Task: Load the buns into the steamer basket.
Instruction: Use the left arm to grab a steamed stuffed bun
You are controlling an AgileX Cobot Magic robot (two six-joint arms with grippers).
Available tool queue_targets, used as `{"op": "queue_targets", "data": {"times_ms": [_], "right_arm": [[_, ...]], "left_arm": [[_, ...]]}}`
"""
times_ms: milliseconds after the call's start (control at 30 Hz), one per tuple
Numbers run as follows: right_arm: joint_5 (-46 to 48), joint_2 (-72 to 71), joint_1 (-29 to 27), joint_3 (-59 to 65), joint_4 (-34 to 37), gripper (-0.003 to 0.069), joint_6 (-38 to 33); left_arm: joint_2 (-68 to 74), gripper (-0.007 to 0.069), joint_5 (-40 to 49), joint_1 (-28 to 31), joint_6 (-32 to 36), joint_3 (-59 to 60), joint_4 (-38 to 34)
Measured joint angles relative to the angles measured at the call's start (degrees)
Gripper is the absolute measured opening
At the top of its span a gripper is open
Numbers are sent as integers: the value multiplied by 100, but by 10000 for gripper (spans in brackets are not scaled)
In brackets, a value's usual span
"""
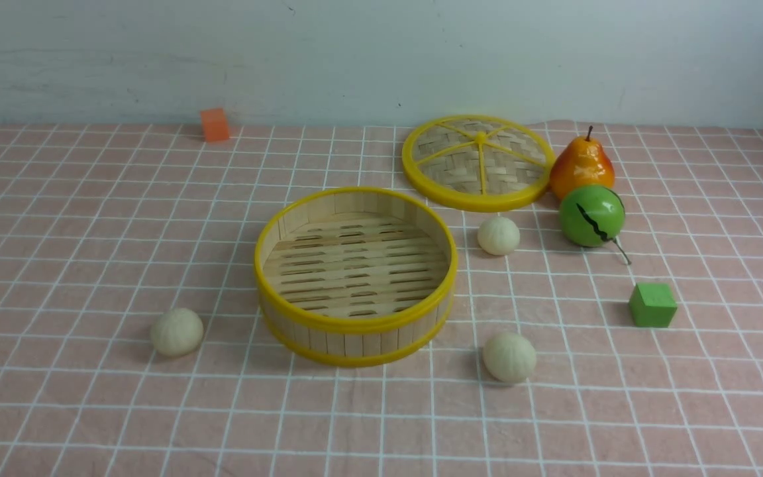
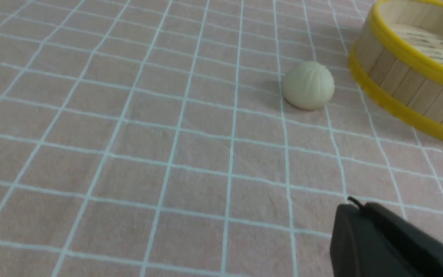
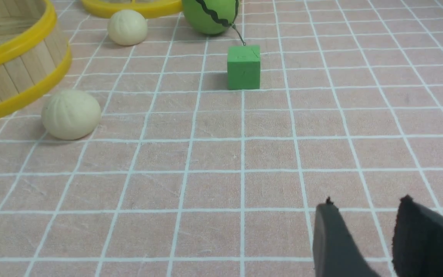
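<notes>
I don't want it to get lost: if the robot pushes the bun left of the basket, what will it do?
The bun would probably roll, since it looks nearly round and sits free of the steamer basket. It might keep its shape, as nothing sags. Its smooth-looking sides could feel a bit slippery.

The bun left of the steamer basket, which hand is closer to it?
Left. The left hand is short of that bun, on its side of the basket; the right hand is off beyond the basket's right.
</notes>
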Motion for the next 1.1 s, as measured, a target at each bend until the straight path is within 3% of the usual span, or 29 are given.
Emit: {"op": "queue_targets", "data": {"times_ms": [167, 300, 500, 633, 700, 767, 800, 900, 967, 1000, 1067, 1100], "right_arm": [[-453, 0, 0, 56, -1, 239, 0], [-1905, 0, 0, 63, -127, 239, 0], [-3815, 0, 0, 63, -683, 239, -39], [-5211, 0, 0, 63, -772, 239, 333], [-5507, 91, 0, 36, -782, 225, 389], [-5506, 205, 0, -74, -777, 202, 401], [-5432, 451, 0, -348, -777, 152, 411], [-5235, 781, 0, -673, -777, 83, 411], [-4483, 1449, 0, -1299, -777, -8, 411], [-4413, 1563, 0, -1340, -777, -10, 411], [-3324, 2325, 0, -1805, -782, -18, 411], [-3324, 2395, 0, -1842, -782, -18, 411]], "left_arm": [[0, -13, -1050, 0, 0, 0, 0], [0, -13, -2599, 0, 0, 0, 0], [0, -12, -4074, 0, -24, 0, 0], [-6, -11, -5073, 0, -1208, 0, -46], [49, -11, -4909, 0, -2032, -179, 0], [200, -11, -4604, 0, -2376, -497, 119], [542, -11, -3994, 0, -2561, -1110, 512], [1031, -11, -3294, 0, -2613, -1843, 1030], [1905, -11, -2358, 0, -2643, -2793, 1717], [2127, -9, -2261, 0, -2651, -2963, 1817], [2965, -6, -1906, 0, -2739, -3434, 2015], [3041, -6, -1859, 0, -2739, -3434, 2023]]}}
